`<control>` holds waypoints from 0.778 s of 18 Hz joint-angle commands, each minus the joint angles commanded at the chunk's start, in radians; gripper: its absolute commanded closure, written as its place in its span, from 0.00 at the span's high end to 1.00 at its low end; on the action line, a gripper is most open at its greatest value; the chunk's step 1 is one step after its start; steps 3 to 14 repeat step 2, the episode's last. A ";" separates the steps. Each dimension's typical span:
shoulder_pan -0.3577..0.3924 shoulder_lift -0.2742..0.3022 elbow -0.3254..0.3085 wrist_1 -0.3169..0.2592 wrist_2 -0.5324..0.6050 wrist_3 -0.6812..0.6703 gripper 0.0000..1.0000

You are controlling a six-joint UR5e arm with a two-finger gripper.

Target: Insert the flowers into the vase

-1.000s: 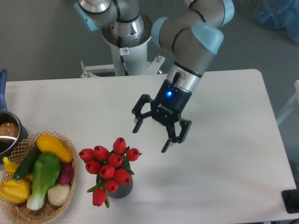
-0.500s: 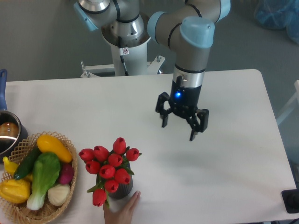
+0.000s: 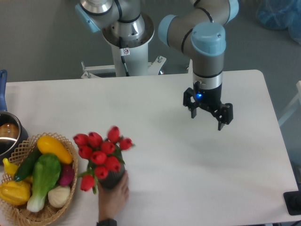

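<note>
The red tulip flowers (image 3: pixel 100 154) stand in the dark grey vase (image 3: pixel 112 179) at the front left of the white table; they look blurred. A person's hand (image 3: pixel 113 197) reaches in from the bottom edge and holds the vase, hiding only a small part of it. My gripper (image 3: pixel 207 117) is open and empty, pointing down above the table's right middle, far to the right of the flowers and vase.
A wicker basket (image 3: pixel 24 213) with toy vegetables sits at the front left, touching distance from the flowers. A metal pot (image 3: pixel 8 134) is at the left edge. The robot base (image 3: pixel 127 44) stands behind the table. A dark object (image 3: pixel 294 202) is at the right front corner.
My gripper has moved right and away from the flowers, staying open. A hand came in from below, grasped the vase, and shifted the vase with flowers a little to the left.
</note>
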 joint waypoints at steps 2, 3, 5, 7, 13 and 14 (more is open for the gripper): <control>0.020 -0.026 0.086 -0.108 0.002 0.031 1.00; 0.020 -0.026 0.086 -0.108 0.002 0.031 1.00; 0.020 -0.026 0.086 -0.108 0.002 0.031 1.00; 0.020 -0.026 0.086 -0.108 0.002 0.031 1.00; 0.020 -0.026 0.086 -0.108 0.002 0.031 1.00; 0.020 -0.026 0.086 -0.108 0.002 0.031 1.00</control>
